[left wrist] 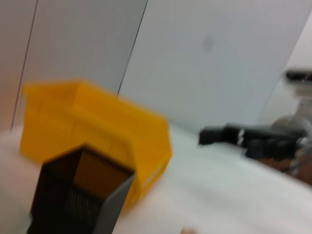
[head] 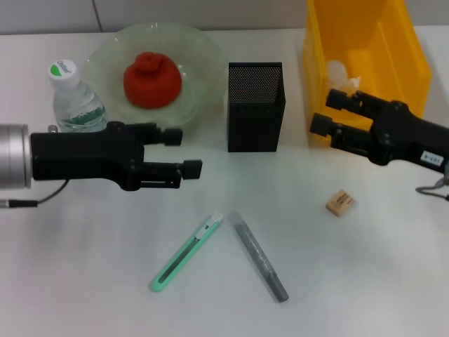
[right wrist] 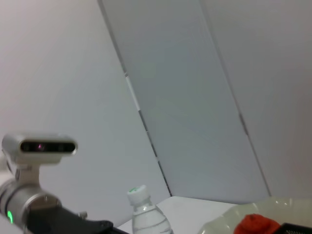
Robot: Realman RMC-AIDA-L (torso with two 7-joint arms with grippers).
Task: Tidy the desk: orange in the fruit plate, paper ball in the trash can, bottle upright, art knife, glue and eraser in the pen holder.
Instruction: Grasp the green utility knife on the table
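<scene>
In the head view the orange [head: 152,79] lies in the glass fruit plate [head: 203,63]. A capped bottle [head: 74,98] stands upright beside the plate. The paper ball [head: 342,72] rests inside the yellow trash can [head: 365,42]. The black mesh pen holder [head: 256,107] stands mid-table. The green art knife [head: 186,253], the grey glue stick [head: 259,257] and the tan eraser [head: 340,202] lie loose on the table. My left gripper [head: 189,152] hovers open, above the knife and left of the holder. My right gripper [head: 323,112] hangs open by the can's front corner.
The left wrist view shows the pen holder [left wrist: 78,195], the trash can [left wrist: 97,126] and my right arm [left wrist: 263,141]. The right wrist view shows the bottle [right wrist: 146,214], the orange [right wrist: 256,225] and the plate's rim [right wrist: 219,224].
</scene>
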